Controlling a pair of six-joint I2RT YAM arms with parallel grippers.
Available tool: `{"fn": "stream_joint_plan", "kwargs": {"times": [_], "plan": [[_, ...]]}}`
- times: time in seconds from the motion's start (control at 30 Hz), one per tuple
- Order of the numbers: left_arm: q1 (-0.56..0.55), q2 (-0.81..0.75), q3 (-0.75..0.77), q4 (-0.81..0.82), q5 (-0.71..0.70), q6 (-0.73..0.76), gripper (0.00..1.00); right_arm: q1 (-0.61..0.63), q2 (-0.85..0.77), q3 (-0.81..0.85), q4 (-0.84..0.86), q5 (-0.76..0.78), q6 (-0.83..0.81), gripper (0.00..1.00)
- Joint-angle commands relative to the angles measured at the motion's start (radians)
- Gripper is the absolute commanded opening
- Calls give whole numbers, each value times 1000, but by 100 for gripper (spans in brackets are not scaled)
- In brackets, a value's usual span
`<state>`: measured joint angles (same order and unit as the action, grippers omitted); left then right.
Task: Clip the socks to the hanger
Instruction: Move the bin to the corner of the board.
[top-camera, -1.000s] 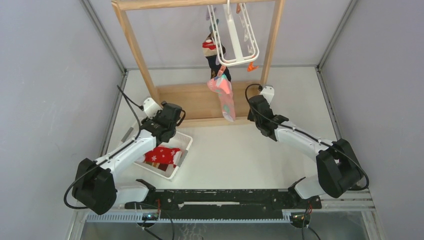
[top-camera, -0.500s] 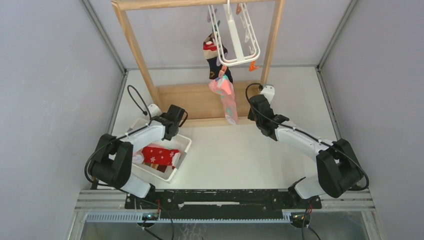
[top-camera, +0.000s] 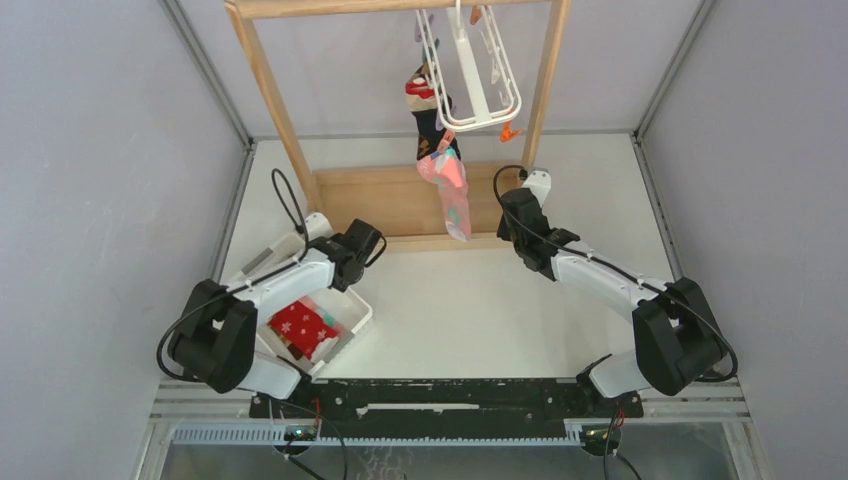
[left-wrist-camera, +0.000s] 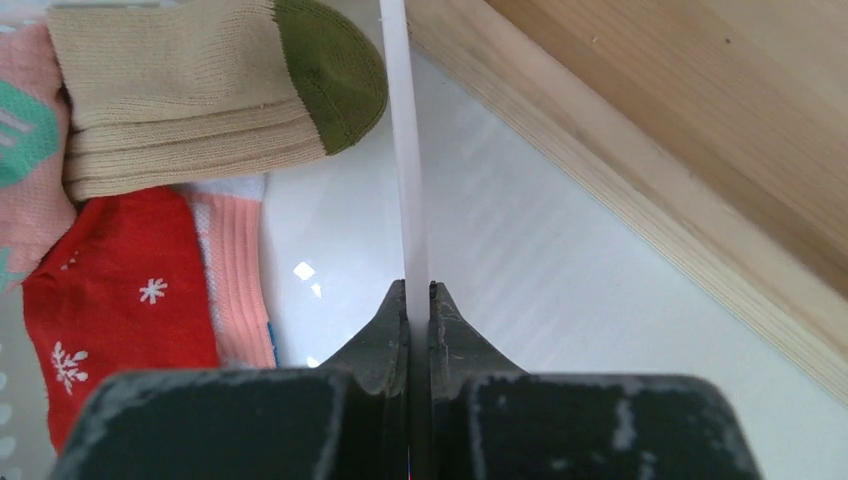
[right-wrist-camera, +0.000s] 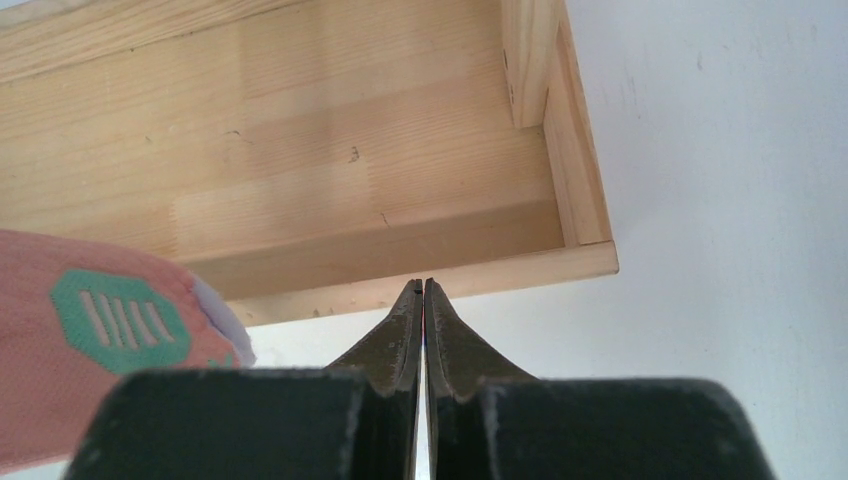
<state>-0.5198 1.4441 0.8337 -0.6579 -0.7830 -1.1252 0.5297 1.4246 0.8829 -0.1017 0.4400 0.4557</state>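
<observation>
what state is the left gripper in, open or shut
Shut. In the left wrist view the left gripper has its tips pinched on the thin upright wall of the white slatted plastic basket, with no gap showing.

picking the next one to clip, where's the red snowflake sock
Top view: the red fabric sock with white snowflakes lies inside the white plastic basket at near left, beside the left arm; the left gripper pinches its rim.

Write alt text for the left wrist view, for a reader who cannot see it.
The left gripper is shut on the thin white wall of a basket, seen edge-on. Left of it lie a beige sock with a green toe, a red snowflake sock and a pink sock; a wooden rack base crosses the upper right.
</observation>
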Motion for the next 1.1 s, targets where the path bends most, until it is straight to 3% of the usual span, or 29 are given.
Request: {"fn": "stream_joint_plan", "kwargs": {"times": [0.0, 0.3, 0.5, 0.73, 0.93, 1.07], "plan": [[-88, -106, 59, -37, -41, -41, 0, -4, -19, 11, 25, -4, 0, 7], [-247, -143, 143, -162, -93, -61, 0, -4, -27, 10, 23, -12, 0, 6], [-326, -81, 205, -206, -105, -72, 0, -4, -31, 10, 22, -10, 2, 6], [-420, 59, 301, -150, -107, 51, 0, -6, -71, -11, 41, -81, 2, 1], [-503, 151, 361, -12, -59, 211, 0, -34, -203, -18, -23, -197, 68, 11], [-530, 194, 371, 70, 12, 299, 0, -52, -324, -3, -131, -238, 107, 25]]}}
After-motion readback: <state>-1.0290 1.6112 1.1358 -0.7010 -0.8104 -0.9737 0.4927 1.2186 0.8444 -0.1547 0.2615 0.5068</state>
